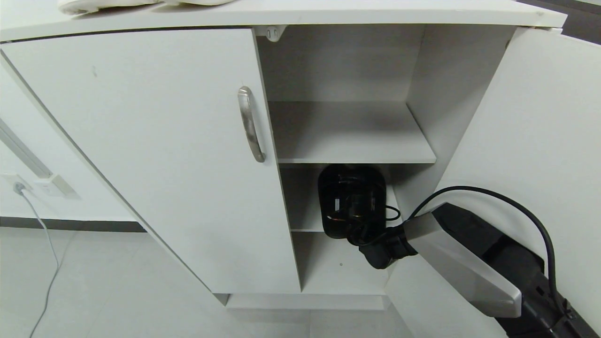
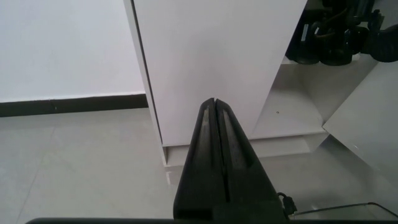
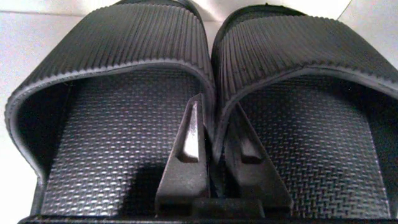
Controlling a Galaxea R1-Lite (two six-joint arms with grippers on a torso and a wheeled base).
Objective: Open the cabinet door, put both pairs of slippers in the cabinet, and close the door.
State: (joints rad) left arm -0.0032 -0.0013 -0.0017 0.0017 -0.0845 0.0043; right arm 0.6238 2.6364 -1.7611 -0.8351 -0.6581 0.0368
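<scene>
under cabinet shelf point(image 1: 352, 136), right hand point(image 3: 214, 155) pinches black slippers point(image 3: 118, 155); left hand point(image 2: 214, 109) pressed together

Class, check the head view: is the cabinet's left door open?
No, the left door lies shut with its handle facing out; the right door stands open.

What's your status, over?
Right gripper shut on black slippers, inside cabinet. Left gripper shut, outside. White slippers on cabinet top. Right door open.

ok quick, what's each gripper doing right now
left gripper: shut, holding nothing
right gripper: shut on the black slippers
</scene>
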